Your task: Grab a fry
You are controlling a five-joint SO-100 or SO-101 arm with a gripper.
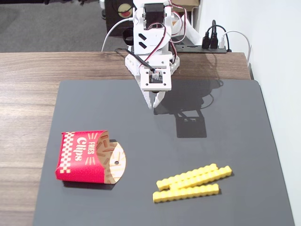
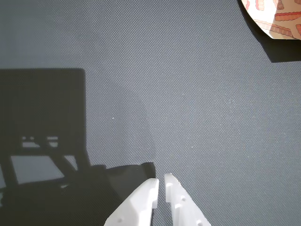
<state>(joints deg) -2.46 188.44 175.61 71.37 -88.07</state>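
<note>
Three bright yellow crinkle-cut fries (image 1: 194,182) lie side by side on the dark mat at the front right of the fixed view. My white gripper (image 1: 154,101) hangs over the far middle of the mat, well away from them. In the wrist view the gripper (image 2: 161,182) enters from the bottom edge with its jaws nearly together and nothing between them. No fry shows in the wrist view.
A red "Fries Clips" carton (image 1: 87,156) lies on its side at the front left of the dark mat (image 1: 235,136); its open mouth (image 2: 277,19) shows in the wrist view's top right corner. The wooden table (image 1: 26,103) extends left; cables and a power strip (image 1: 211,42) sit behind.
</note>
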